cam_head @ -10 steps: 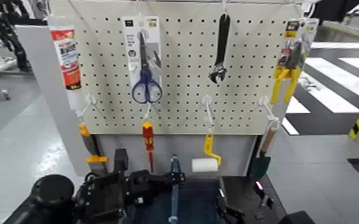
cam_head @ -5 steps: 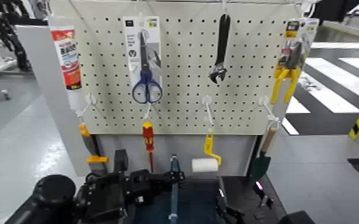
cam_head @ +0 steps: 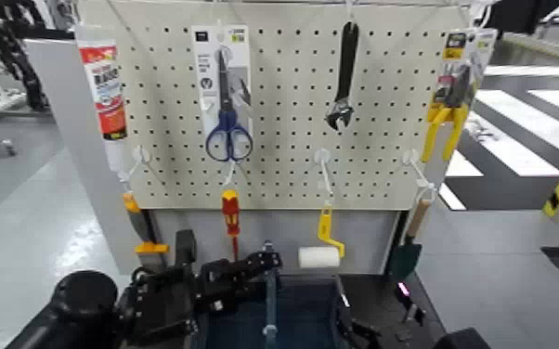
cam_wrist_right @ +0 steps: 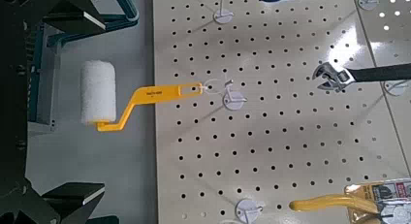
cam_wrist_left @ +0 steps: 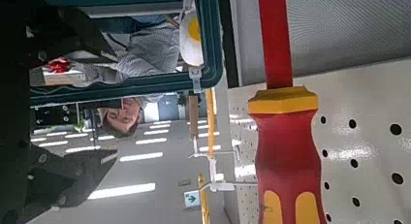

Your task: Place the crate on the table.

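The dark blue-grey crate [cam_head: 304,316] sits low in the head view, in front of the pegboard, with its thin upright handle bar [cam_head: 269,288] in the middle. The black table [cam_head: 381,295] shows to its right. My left gripper [cam_head: 246,269] is at the crate's left rim, its fingers spread apart; the left wrist view shows the teal rim [cam_wrist_left: 126,83] in the wide gap of that gripper [cam_wrist_left: 92,108]. My right gripper [cam_head: 353,327] is at the crate's right rim. It shows open in the right wrist view [cam_wrist_right: 102,98], beside the crate's rim [cam_wrist_right: 39,79].
The cream pegboard [cam_head: 283,176] carries scissors [cam_head: 227,102], a wrench [cam_head: 344,79], a red screwdriver [cam_head: 231,223], a yellow paint roller [cam_head: 320,252] and pliers [cam_head: 446,111]. A person [cam_wrist_left: 121,115] shows far off in the left wrist view.
My left gripper's near finger has swung up and to the left, away from the handle bar. The crate has shifted a little; the right gripper has hardly moved.
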Available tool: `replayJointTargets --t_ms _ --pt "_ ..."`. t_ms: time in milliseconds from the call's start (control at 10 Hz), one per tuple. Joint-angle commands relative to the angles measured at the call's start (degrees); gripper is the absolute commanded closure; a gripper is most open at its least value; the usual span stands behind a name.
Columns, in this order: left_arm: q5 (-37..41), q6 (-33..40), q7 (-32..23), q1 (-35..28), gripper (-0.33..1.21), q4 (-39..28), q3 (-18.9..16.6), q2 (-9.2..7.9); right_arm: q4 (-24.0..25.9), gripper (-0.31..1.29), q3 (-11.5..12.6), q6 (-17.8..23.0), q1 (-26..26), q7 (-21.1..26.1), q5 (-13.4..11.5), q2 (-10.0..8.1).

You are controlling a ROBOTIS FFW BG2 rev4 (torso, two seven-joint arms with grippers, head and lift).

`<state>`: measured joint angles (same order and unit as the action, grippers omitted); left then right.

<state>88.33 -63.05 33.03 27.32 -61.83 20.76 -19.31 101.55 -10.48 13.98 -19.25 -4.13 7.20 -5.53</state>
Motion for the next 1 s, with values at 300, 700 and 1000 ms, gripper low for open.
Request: replayJointTargets --t_ms 300,700,1000 --pt "-0.52 1.17 0.63 -0.68 0.07 -0.05 0.77 0.41 -0.04 0.15 0.02 -0.01 0.00 0.00 0.27 -0.09" --pt "-2.81 2.67 -7.19 -8.95 0.12 -10.86 -8.37 0.85 0.05 0.15 0.20 -0.01 -0.26 0.00 0.45 -0.18" --pt "-9.84 8.20 -17.82 -19.67 0.12 -27.91 -16.89 2.35 0.23 0.15 0.46 -0.18 -0.35 -0.09 0.45 -0.09"
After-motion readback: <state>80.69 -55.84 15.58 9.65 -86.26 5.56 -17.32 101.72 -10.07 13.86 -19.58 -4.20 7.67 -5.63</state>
